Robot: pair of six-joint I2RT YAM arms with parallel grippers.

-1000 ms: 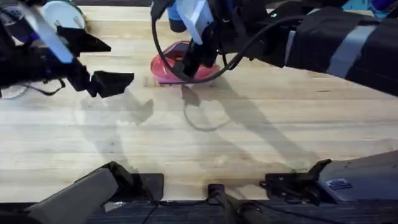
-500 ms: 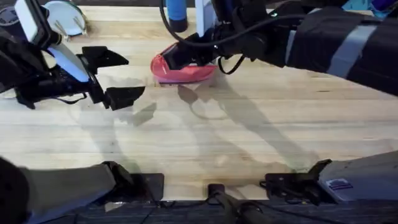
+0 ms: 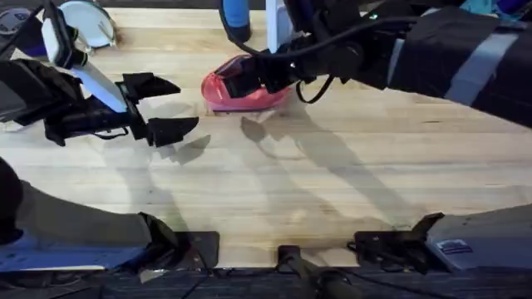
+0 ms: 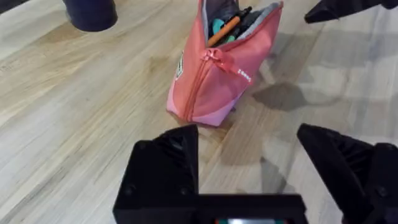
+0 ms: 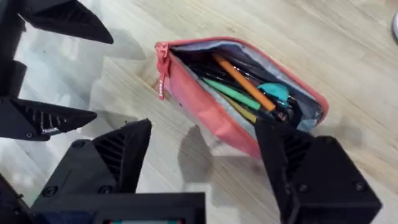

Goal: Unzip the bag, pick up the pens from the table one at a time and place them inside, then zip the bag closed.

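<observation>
The pink-red bag (image 3: 218, 100) lies on the table (image 3: 332, 183) at the back centre, unzipped, with its mouth gaping. Inside it lies an orange pen (image 5: 245, 81) among green, teal and dark items, the same orange pen (image 4: 227, 26) showing from the end. The zipper pull (image 5: 163, 70) sits at the bag's near end. My right gripper (image 3: 241, 81) hovers open just over the bag (image 5: 211, 118), its fingers empty. To the bag's left my left gripper (image 3: 187, 105) stands open and empty, pointing at the bag (image 4: 211, 81) a short gap away.
A blue bottle (image 3: 235, 21) stands just behind the bag. A white round dish (image 3: 83, 17) sits at the back left corner. The right arm's cable hangs over the table near the bag.
My left gripper has moved right, closer to the bag's end. My right gripper has swung from pointing down at the bag to slanting above it.
</observation>
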